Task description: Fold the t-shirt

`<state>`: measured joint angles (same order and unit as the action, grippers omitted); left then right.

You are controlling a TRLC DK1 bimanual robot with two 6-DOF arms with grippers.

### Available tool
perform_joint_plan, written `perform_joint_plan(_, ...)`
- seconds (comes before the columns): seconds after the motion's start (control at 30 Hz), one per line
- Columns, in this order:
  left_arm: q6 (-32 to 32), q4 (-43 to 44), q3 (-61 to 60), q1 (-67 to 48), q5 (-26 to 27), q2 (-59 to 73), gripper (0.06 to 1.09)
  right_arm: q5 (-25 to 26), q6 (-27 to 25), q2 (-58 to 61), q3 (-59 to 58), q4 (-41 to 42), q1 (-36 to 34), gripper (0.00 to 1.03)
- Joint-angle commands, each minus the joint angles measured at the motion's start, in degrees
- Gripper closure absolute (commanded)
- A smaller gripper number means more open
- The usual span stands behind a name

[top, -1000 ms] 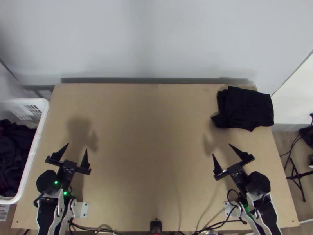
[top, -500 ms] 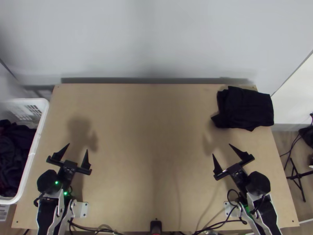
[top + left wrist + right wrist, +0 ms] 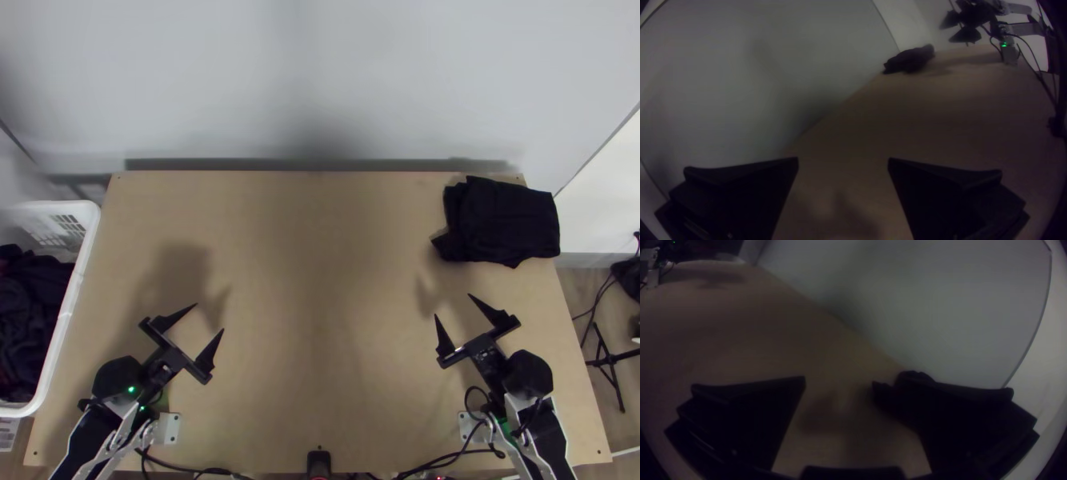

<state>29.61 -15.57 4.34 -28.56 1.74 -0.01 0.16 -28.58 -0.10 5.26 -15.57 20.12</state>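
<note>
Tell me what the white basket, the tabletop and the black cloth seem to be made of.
White basket: probably moulded plastic, smooth, going by its slotted wall and rounded rim.
Tabletop: likely wood or board with a matte finish, judging by its even light tan face.
Black cloth: soft, matte fabric, as its folds and uneven edges suggest; cotton or synthetic, I can't tell.

Top view is lit fairly brightly; soft, diffuse shadows are cast on table (image 3: 384,264) & wall (image 3: 200,80). Green LED (image 3: 131,390) is seen lit, lower L. Both wrist views are dimly lit, w/ straight edges bent & corners darkened.
</note>
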Motion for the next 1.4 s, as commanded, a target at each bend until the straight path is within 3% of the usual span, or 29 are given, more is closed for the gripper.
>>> perform_joint_plan(0.0,-0.07,0.02,-0.03,-3.35,-0.07,-0.08,0.11,0.01,0.01,0.01,0.02,0.02,0.01,0.05)
perform_joint_plan(0.7,-0.07,0.02,-0.03,-3.52,-0.07,-0.08,0.11,0.01,0.01,0.01,0.02,0.02,0.27,0.05)
perform_joint_plan(0.83,-0.25,-0.77,0.06,-3.88,4.33,-0.08,0.11,0.01,0.01,0.01,0.02,0.02,0.27,0.05)
perform_joint_plan(1.2,-0.25,-0.86,0.06,-5.63,4.68,-0.08,0.11,0.01,0.01,0.01,0.02,0.02,0.27,0.05)
perform_joint_plan(1.3,-0.34,-1.74,0.14,-7.39,9.16,-0.08,0.11,0.01,0.01,-0.08,0.02,0.02,1.15,0.05)
perform_joint_plan(1.37,-0.25,-1.83,0.14,-9.41,9.34,-0.08,0.11,0.01,0.01,-0.08,0.02,0.10,3.61,0.05)
